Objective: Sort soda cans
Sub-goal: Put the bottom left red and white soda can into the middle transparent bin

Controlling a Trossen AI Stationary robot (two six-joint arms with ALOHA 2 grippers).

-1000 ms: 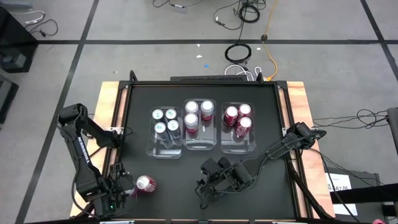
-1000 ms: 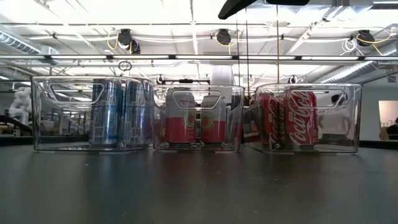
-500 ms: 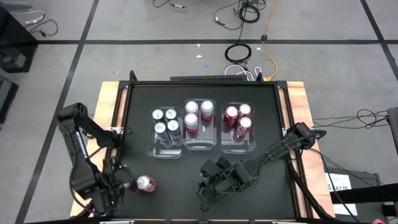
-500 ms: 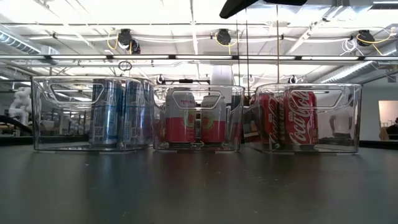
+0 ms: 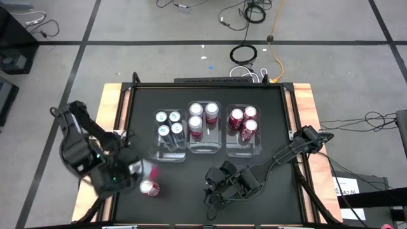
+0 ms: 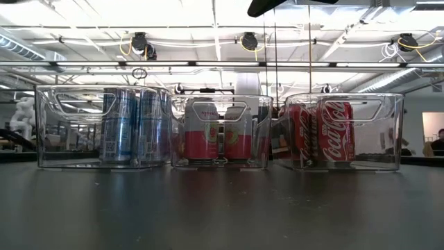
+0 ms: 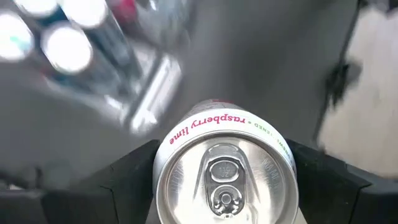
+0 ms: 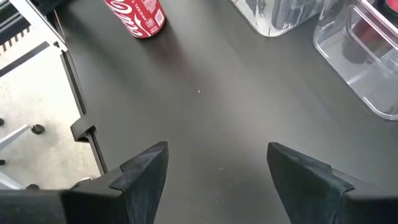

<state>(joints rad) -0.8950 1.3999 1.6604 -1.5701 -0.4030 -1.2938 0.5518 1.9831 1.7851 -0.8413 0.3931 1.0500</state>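
**Left pincer.** My left pincer (image 5: 141,170) is over the front-left part of the black table (image 5: 267,102), just in front of the left bin (image 5: 170,154). In the left wrist view it (image 7: 224,180) is spread wide, with one finger (image 7: 134,171) on either side of a raspberry lime can (image 7: 224,168), gripping it by the sides. The can's silver top faces the camera. From above, the can (image 5: 149,168) shows only as a pink blur at the pincer's tip.

**Right pincer.** My right pincer (image 5: 208,194) is low over the front centre of the table. Its fingers (image 8: 146,171) stand apart, with nothing but bare table between them.

**Loose can.** A red Coca-Cola can (image 5: 151,189) stands upright on the table near the front-left corner, just in front of my left pincer. It also shows in the right wrist view (image 8: 138,15).

**Bins.** Three clear bins sit side by side at mid-table.
- The left bin holds four teal-blue cans (image 5: 168,123).
- The middle bin (image 5: 203,150) holds three pink-and-white cans (image 5: 202,119).
- The right bin (image 5: 243,151) holds three red cans (image 5: 243,121).

The low view shows the same order: blue cans (image 6: 132,125), pink-and-white cans (image 6: 215,135) and red Coca-Cola cans (image 6: 326,132).
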